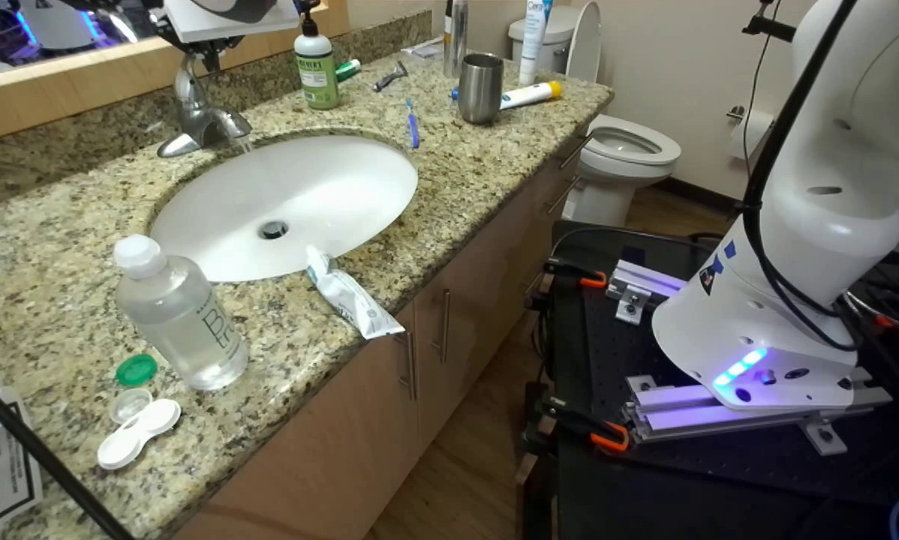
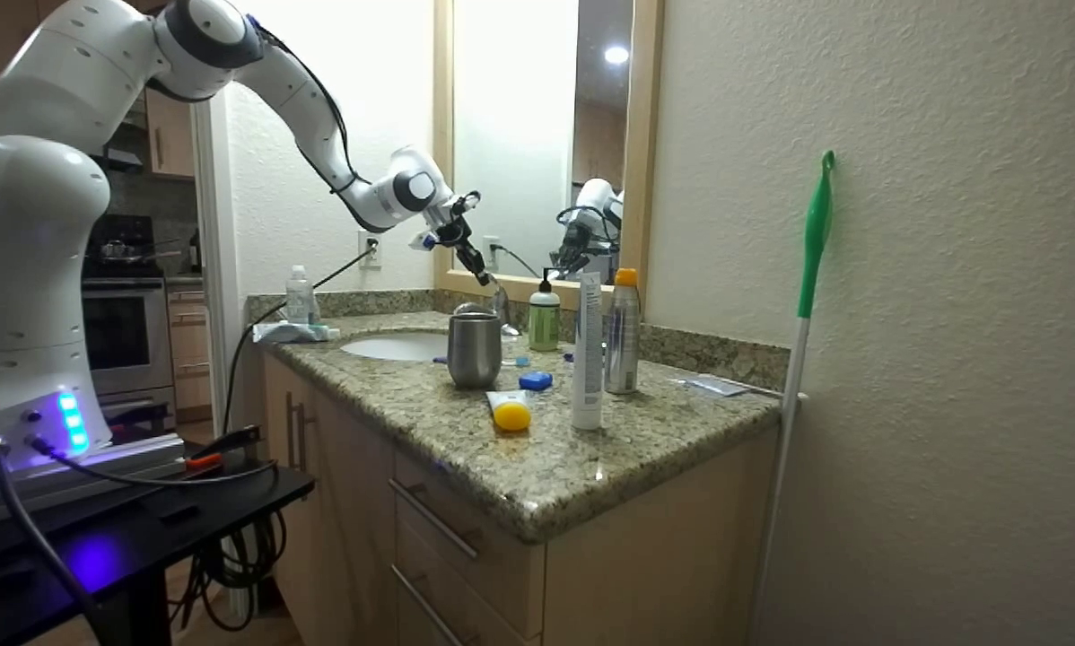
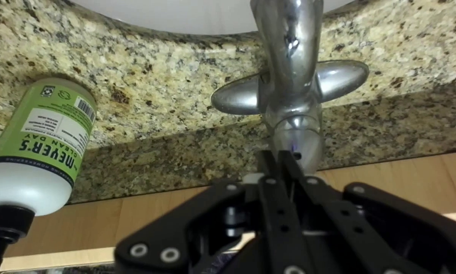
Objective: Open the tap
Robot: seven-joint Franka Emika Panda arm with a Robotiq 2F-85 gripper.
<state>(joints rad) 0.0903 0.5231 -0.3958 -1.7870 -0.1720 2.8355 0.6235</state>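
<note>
The silver tap [image 1: 203, 124] stands at the back rim of the white basin [image 1: 344, 187]. A short clear streak under its spout looks like running water. The tap [image 2: 500, 307] is partly hidden behind the steel cup in an exterior view. In the wrist view the tap [image 3: 293, 76] shows from above, its spout over the basin [image 3: 197, 15]. My gripper [image 3: 276, 154] has its fingertips almost together, nothing visible between them, at the side of the lever handle. In both exterior views the gripper [image 1: 211, 61] [image 2: 485, 278] is at the handle's top; whether it touches cannot be told.
A green-labelled soap bottle [image 3: 41, 140] [image 1: 317, 75] stands beside the tap. The steel cup [image 1: 481, 88] [image 2: 475, 352], a clear bottle [image 1: 183, 315] and a squeezed tube [image 1: 352, 296] are on the counter. The mirror [image 2: 515, 135] is close behind the gripper.
</note>
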